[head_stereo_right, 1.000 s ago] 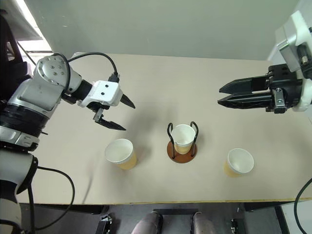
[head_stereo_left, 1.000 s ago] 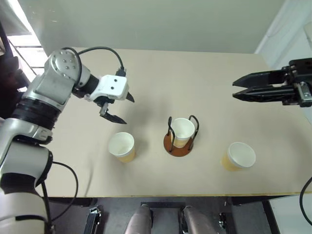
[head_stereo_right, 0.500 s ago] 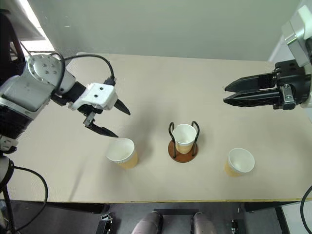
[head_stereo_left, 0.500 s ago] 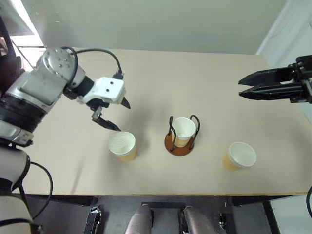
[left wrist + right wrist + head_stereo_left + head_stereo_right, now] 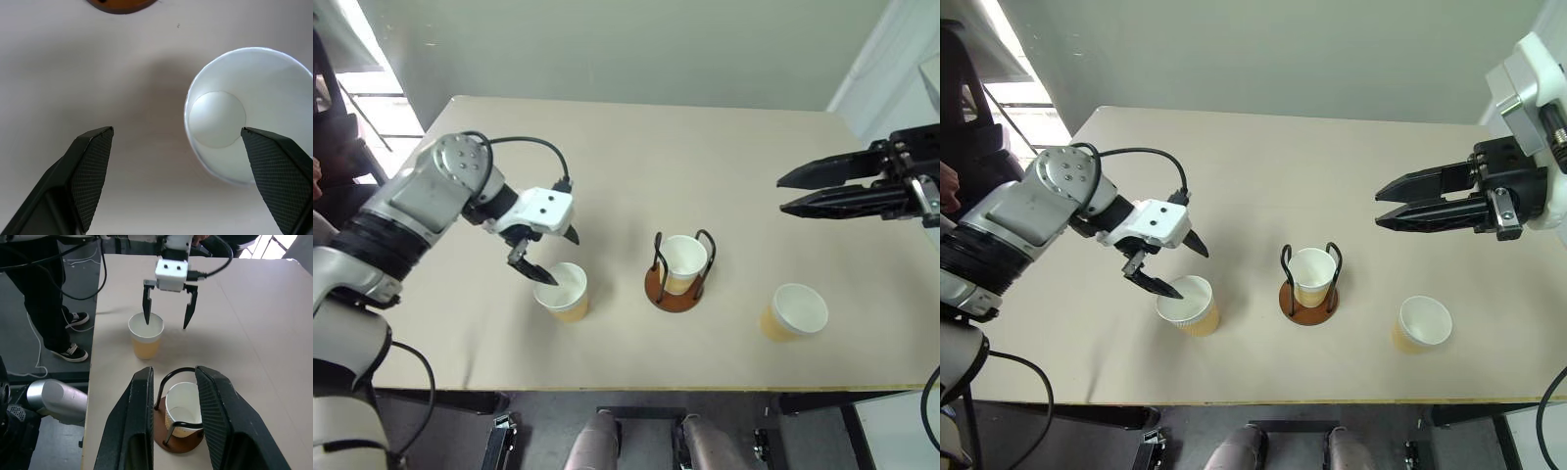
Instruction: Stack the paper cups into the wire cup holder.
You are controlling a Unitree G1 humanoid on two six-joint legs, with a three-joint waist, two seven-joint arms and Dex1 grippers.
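Three yellowish paper cups stand on the beige table. The left cup [image 5: 562, 291] stands free, the middle cup [image 5: 682, 262] sits upright in the wire cup holder [image 5: 656, 288], and the right cup [image 5: 794, 312] stands free near the front edge. My left gripper [image 5: 561, 259] is open and points down at the left cup. One finger [image 5: 274, 166] hangs over the cup's mouth [image 5: 244, 117], the other [image 5: 93, 161] over bare table beside it. My right gripper [image 5: 783, 195] hovers high at the right, jaws slightly apart, holding nothing.
The table's front edge [image 5: 636, 389] runs close in front of the cups. In the right wrist view a person's legs and shoes [image 5: 58, 308] stand on the floor beside the table, with cables lying there.
My left gripper has come down and toward me onto the left cup, so one finger now reaches over its rim. The right gripper has stayed about where it was.
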